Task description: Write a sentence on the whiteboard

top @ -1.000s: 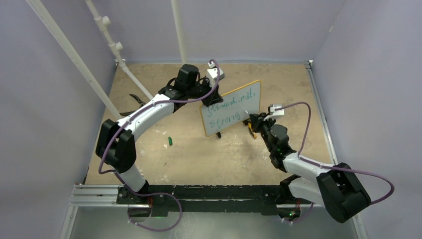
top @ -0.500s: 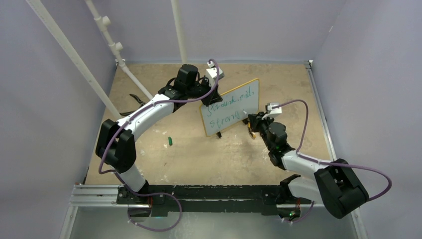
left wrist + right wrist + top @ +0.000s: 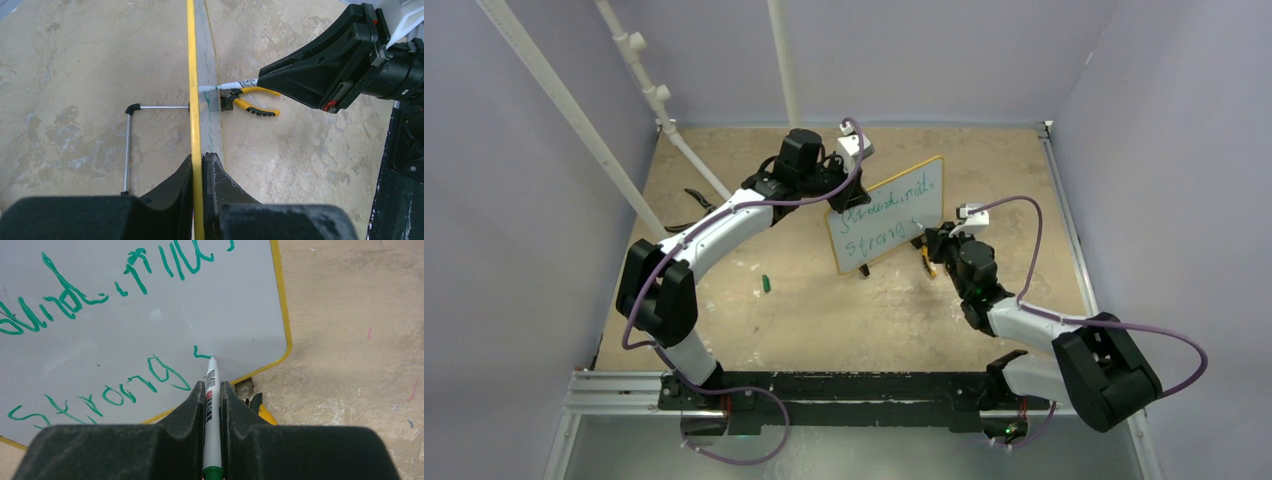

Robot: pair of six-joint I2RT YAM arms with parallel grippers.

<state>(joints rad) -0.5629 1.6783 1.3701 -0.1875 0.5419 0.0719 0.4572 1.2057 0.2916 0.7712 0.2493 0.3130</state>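
Observation:
The whiteboard (image 3: 902,203), white with a thin yellow frame, stands tilted in the middle of the table. Two lines of green handwriting, the sentence (image 3: 879,228), are on it, and it shows large in the right wrist view (image 3: 75,305). My left gripper (image 3: 838,196) is shut on the board's yellow edge (image 3: 192,100) at its upper left corner. My right gripper (image 3: 932,238) is shut on a white marker (image 3: 211,400) with a green end. The marker's tip touches the board right of "strong", at a short new green stroke (image 3: 201,354).
Yellow-handled pliers (image 3: 927,262) lie on the table by the board's lower right corner, under my right gripper. A small green cap (image 3: 766,284) lies left of centre. White pipes (image 3: 639,60) lean at the back left. The board's metal stand leg (image 3: 128,145) sticks out behind it.
My right gripper has moved only a little with the marker, still at the board's second line right of "strong". The left gripper still holds the board.

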